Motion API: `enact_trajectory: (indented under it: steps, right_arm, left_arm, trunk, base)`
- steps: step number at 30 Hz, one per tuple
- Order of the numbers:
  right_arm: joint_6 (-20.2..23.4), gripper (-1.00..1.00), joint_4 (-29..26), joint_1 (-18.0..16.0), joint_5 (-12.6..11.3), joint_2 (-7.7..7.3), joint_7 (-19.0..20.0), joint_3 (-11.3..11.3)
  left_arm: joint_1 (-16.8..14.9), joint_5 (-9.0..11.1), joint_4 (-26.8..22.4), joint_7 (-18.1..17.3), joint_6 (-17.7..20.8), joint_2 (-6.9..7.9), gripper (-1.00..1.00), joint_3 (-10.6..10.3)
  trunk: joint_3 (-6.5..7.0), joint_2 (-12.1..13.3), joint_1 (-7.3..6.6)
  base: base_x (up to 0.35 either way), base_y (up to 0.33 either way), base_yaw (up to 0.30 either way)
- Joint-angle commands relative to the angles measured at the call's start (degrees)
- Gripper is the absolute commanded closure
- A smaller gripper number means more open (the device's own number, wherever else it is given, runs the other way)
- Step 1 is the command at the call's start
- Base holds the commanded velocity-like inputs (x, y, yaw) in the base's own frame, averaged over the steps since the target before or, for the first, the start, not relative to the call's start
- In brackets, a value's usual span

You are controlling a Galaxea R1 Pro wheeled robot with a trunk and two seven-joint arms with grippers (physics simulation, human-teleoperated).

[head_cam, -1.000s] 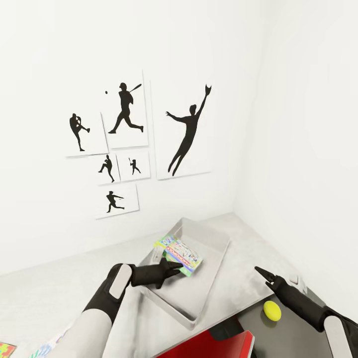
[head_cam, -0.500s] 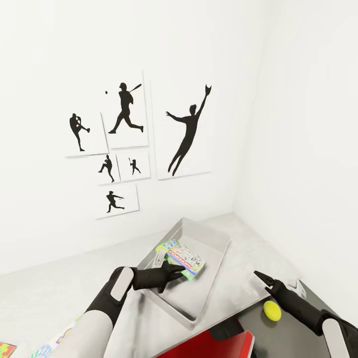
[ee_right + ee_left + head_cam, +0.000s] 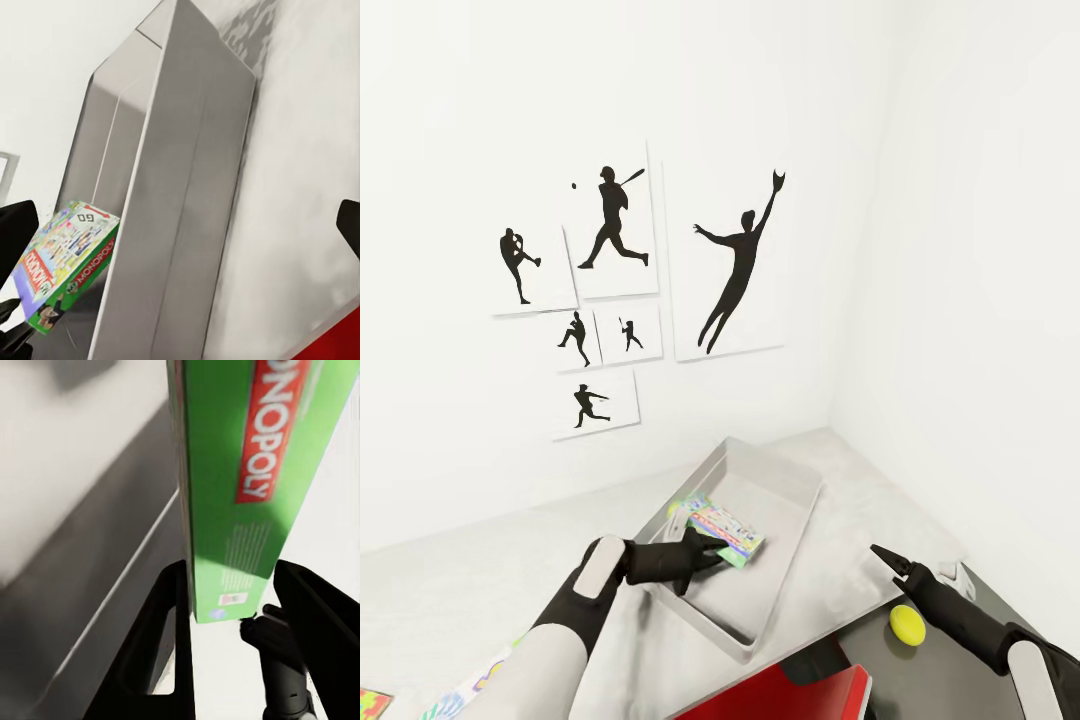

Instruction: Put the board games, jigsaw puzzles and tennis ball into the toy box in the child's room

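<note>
- The step in hand looks like the placing of the Monopoly box [image 3: 721,530] into the toy box [image 3: 785,490]: the left tool [image 3: 705,552] is holding the game by one short end, over the tray's floor near its left wall.
- In the left wrist view the left tool's fingers [image 3: 161,649] are sitting on either side of the box's green edge, clamped on it as far as that close, blurred view lets me judge.
- The next move calls for lowering the box until it is lying flat on the tray floor, then parting the fingers and drawing back over the low wall without dragging the box out.
- The right tool [image 3: 890,560] is hovering with its fingers apart and empty, over the desk [image 3: 880,510] just beside the tray, with the tennis ball [image 3: 907,624] near it on the darker lower section.
- A strip of puzzle-patterned colour [image 3: 460,690] is lying at the desk's near left; I cannot tell which toy it is.
- The game box is flat, printed cardboard with crisp corners; the tray is smooth light grey, with low sloping walls and no lid; the ball is small, round and yellow-green; the desk top is pale and faintly mottled.
</note>
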Motion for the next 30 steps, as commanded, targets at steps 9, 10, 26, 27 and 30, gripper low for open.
enact_trajectory:
  steps: [9,10,26,27,30]
  right_arm:
    - [0.4,-1.00,0.0,-0.1,0.0,0.04,0.2,-0.1]
    - [0.4,-1.00,0.0,-0.1,0.0,0.04,0.2,-0.1]
    - [0.3,-1.00,0.1,-0.1,0.0,0.10,0.1,0.1]
    - [0.3,-1.00,0.1,-0.1,0.0,0.10,0.1,0.1]
    - [0.3,-1.00,0.1,-0.1,0.0,0.12,0.1,0.1]
  left_arm:
    - [-0.1,17.0,-2.0,12.7,0.1,-0.08,1.00,-7.6]
    - [-0.1,17.7,-2.0,13.4,0.0,-0.08,1.00,-7.9]
    - [-0.1,27.9,-2.0,25.1,-3.7,-0.08,1.00,-9.1]
    - [-0.1,28.0,-2.0,25.4,-3.9,-0.08,1.00,-9.1]
    - [-0.1,28.0,-2.0,26.2,-4.2,-0.08,1.00,-9.1]
  trunk:
    - [-0.14,-0.1,0.04]
    - [-0.14,-0.1,0.04]
    - [-0.14,-0.1,0.04]
    - [-0.14,-0.1,0.04]
    - [-0.14,-0.1,0.04]
  base:
    - [0.000,0.000,0.000]
    - [0.000,0.000,0.000]
    - [0.000,0.000,0.000]
    - [0.000,0.000,0.000]
    - [0.000,0.000,0.000]
